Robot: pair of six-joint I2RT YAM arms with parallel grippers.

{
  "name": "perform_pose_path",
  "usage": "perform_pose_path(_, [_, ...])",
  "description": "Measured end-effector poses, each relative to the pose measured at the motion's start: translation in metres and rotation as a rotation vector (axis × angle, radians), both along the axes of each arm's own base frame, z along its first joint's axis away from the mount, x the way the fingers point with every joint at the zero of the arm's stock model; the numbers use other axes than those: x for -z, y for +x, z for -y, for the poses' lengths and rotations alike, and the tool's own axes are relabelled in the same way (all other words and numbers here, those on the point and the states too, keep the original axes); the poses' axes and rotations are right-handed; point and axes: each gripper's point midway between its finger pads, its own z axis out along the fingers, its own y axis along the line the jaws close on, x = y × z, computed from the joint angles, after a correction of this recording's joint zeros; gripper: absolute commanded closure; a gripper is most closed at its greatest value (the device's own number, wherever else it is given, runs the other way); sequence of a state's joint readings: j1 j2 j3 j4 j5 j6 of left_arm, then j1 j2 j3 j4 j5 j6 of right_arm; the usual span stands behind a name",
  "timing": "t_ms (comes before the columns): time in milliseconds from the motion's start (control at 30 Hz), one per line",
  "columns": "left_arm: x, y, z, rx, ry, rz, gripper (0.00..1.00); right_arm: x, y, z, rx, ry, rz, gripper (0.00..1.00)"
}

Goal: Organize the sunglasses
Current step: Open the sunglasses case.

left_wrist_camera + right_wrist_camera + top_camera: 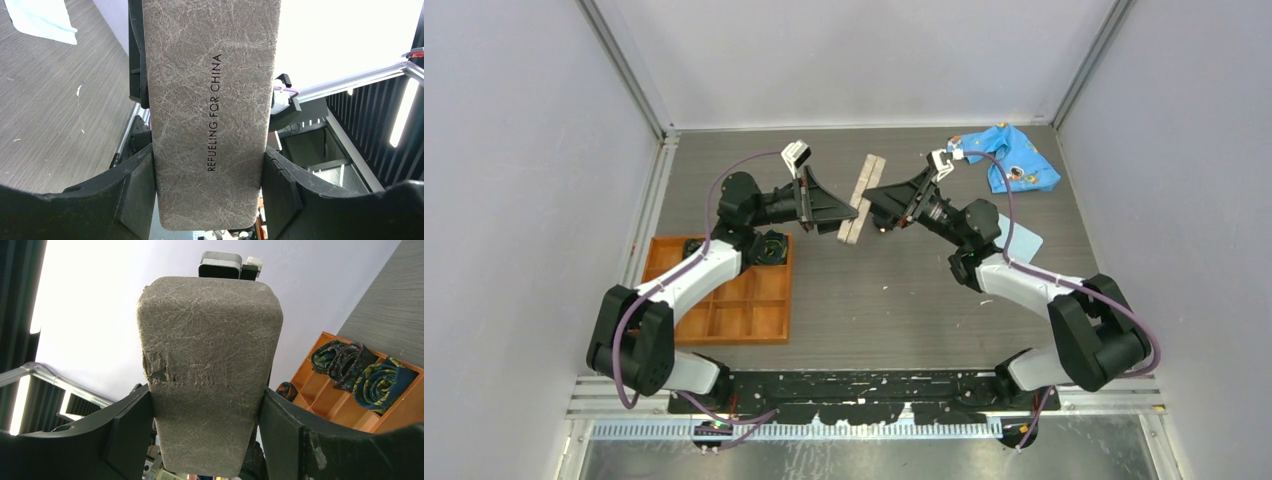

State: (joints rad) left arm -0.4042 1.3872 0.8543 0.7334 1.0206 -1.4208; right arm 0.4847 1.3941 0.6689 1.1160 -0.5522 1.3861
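Observation:
A grey-tan oblong case (861,200) is held above the middle of the table, gripped from both sides. My left gripper (852,213) is shut on one end; in the left wrist view the case (210,100) shows printed lettering and fills the gap between the left gripper's (207,165) pads. My right gripper (872,208) is shut on the other end; in the right wrist view the case (210,365) has a scuffed patch and sits between the right gripper's (206,405) pads. The case looks shut. The sunglasses are out of view.
An orange compartment tray (744,300) lies at the left, with dark coiled bundles (380,385) in some cells. A blue patterned cloth (1014,155) lies at the back right. A pale blue flat piece (1022,240) lies beside the right arm.

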Motion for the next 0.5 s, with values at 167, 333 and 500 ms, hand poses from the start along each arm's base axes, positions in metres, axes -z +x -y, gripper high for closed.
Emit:
perform_pose_path(167, [-0.002,-0.001,-0.004,0.01,-0.012,-0.013,1.0,0.002,-0.003,0.0,-0.072,0.044,0.031,1.0])
perform_pose_path(333, [-0.002,-0.006,-0.013,0.027,-0.043,-0.065,1.0,0.006,-0.011,-0.002,-0.141,0.047,0.047,1.0])
perform_pose_path(500, [-0.022,-0.012,-0.022,0.047,-0.112,-0.061,1.0,-0.012,-0.021,-0.003,-0.187,0.059,0.126,1.0])
